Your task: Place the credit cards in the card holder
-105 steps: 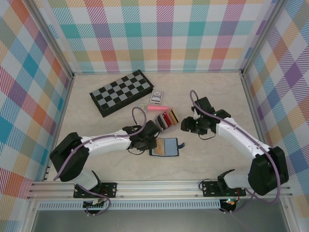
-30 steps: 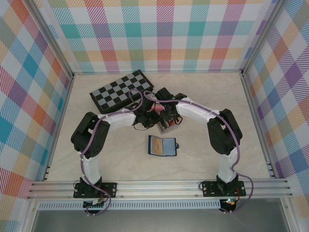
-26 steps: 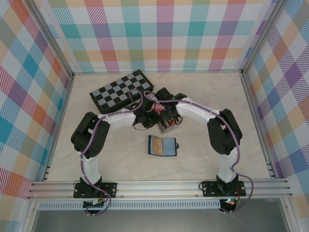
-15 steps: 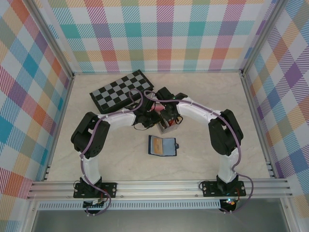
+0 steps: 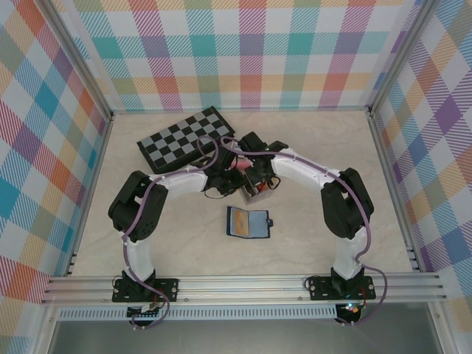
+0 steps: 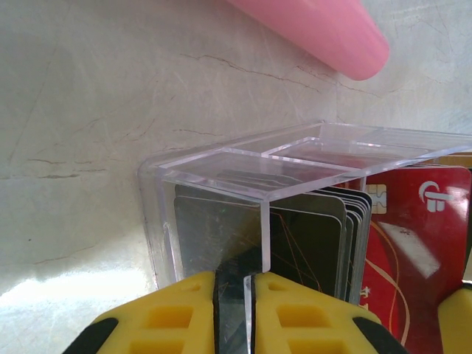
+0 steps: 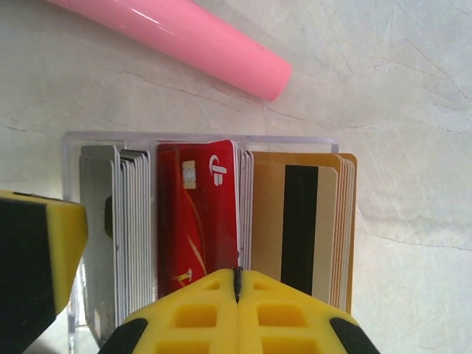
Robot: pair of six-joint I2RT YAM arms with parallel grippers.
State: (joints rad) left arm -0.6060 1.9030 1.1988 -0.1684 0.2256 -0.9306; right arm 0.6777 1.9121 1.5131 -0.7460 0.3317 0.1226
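left fingers pinch the clear box wall; right fingers, pointing down, clamp the red card.

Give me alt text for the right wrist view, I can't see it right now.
The right gripper is shut on the edge of a red credit card standing in a clear plastic box, between a grey card stack and orange cards with a black stripe. A pink tube lies on the table beyond.

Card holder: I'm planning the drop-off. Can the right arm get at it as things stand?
Probably yes. The card holder lies open on bare table, just nearer than the clear box, where the right gripper looks shut on the red card. Nothing covers or blocks it.
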